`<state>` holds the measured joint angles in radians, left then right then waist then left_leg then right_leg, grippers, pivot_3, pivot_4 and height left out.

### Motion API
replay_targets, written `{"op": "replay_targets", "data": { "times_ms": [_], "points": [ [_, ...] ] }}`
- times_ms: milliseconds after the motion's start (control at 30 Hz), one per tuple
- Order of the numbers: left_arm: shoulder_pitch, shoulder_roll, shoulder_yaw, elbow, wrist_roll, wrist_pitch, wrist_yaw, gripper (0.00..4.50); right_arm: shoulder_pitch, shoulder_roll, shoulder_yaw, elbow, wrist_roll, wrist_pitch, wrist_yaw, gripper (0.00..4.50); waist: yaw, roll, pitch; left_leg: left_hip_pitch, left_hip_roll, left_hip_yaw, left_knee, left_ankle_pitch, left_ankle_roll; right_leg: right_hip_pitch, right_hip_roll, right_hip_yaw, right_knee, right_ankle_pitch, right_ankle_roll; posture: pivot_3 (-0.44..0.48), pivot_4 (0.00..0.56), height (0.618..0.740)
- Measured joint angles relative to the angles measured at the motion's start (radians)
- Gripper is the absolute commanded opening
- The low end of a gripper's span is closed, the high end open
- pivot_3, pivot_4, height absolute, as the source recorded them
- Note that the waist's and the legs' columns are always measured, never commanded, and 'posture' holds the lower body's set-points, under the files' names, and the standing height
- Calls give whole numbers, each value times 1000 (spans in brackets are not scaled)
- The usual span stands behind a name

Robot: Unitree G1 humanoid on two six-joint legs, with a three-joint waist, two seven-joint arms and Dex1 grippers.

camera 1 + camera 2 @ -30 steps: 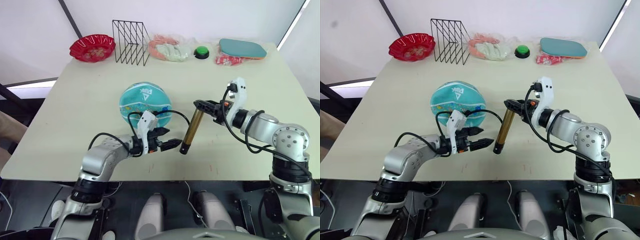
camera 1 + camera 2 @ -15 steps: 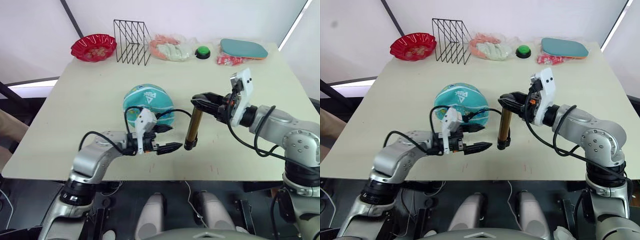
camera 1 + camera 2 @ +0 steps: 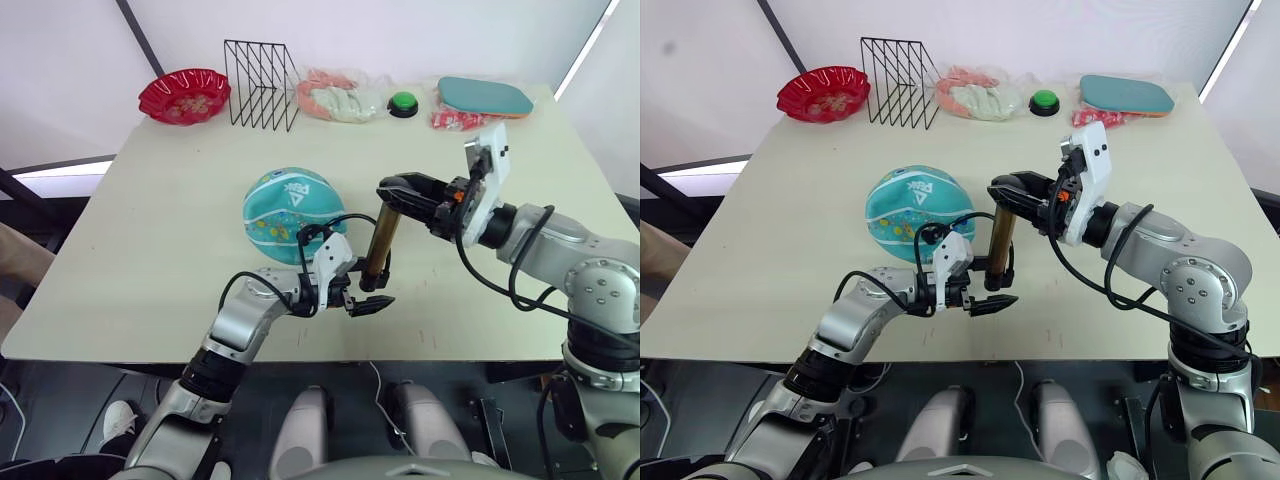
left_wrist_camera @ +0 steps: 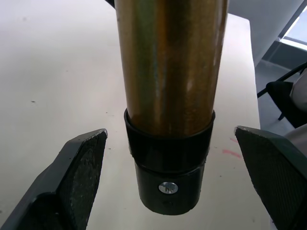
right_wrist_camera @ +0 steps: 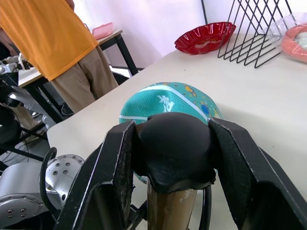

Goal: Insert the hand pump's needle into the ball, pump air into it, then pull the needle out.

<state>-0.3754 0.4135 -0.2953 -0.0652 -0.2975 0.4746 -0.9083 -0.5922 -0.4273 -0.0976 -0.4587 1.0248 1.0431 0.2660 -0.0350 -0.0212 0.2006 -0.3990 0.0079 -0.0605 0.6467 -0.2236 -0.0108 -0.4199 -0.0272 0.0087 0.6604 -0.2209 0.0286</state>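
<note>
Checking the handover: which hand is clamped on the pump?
The right hand, gripping the hand pump by its black handle; the left hand is open around its bottom cap.

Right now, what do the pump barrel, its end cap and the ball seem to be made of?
The hand pump barrel looks like metal with a glossy gold-bronze finish: long bright reflections run along it in the left wrist view. Its end cap seems matte black plastic, fixed with a small silver screw. The ball looks like teal rubber with printed white lines and cartoon figures; rubber is my guess from its dull sheen.
</note>
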Motion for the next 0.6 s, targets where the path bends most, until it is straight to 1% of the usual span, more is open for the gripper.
{"op": "replay_targets", "data": {
  "times_ms": [133,200,267,300,600],
  "points": [
    [1,-3,16,-1,-11,10,-1,4500,0,0,0,0,0,-1,0,1857,0,0,0,0,0,0,0,0,0,0,0,0,0,0,0,0,150,740],
    [3,-3,20,-1,-17,17,-3,4015,0,-1,0,0,0,-1,1,1857,0,0,0,0,0,0,0,0,0,0,0,0,0,0,0,0,150,740],
    [8,2,21,-3,-20,19,-4,3250,0,-4,0,0,-1,-1,4,1857,0,0,0,0,0,0,0,0,0,0,0,0,0,0,0,0,150,740],
    [10,4,21,-3,-20,20,-4,3183,0,-4,0,0,-2,-1,5,1857,0,0,0,0,0,0,0,0,0,0,0,0,0,0,0,0,150,740],
    [18,12,22,-3,-20,20,-4,3183,0,-9,0,0,-7,-1,13,1857,0,0,0,0,0,0,0,0,0,0,0,0,0,0,0,0,150,740]
  ]
}}
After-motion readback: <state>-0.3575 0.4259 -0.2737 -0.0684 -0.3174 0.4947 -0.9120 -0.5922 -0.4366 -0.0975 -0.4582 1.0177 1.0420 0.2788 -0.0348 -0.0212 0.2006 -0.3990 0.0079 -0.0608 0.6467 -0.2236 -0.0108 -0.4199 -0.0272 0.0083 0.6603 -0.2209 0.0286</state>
